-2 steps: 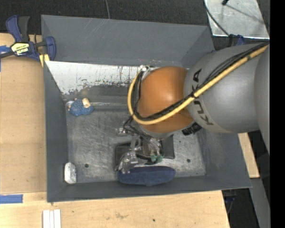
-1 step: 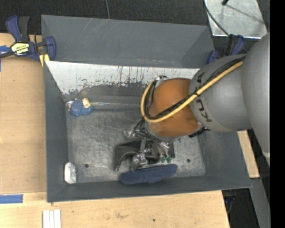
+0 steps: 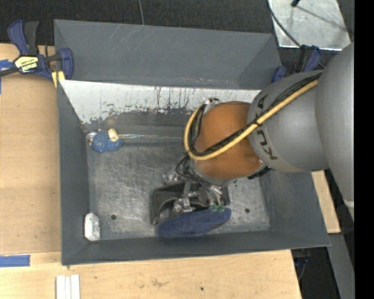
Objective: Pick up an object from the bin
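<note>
One dark blue oblong thing (image 3: 190, 225) lies flat on the floor of the bin (image 3: 71, 167), close against the near wall and a little right of the middle. It is long and rounded at both ends, soft in look, like a padded pouch or a slipper, and a small green patch (image 3: 221, 211) shows at its right end. The gripper (image 3: 192, 203) is down low in the bin, right over the upper edge of this blue thing and seemingly touching it. Whether the gripper is open or closed cannot be told, because its metal parts are crowded together and the wrist hides them from above; nothing can be seen held in it.

Just left of the gripper sits a black curved piece (image 3: 164, 202); it may be part of the gripper or a loose thing, which is unclear. Above the gripper, the orange cover (image 3: 224, 143) and a yellow cable (image 3: 262, 118) of the arm (image 3: 318, 123) block the view of the bin's right half.

Well apart, near the far left, lies a small blue thing with a cream end (image 3: 104, 141). A small pale thing (image 3: 91, 226) rests in the near left corner.
</note>
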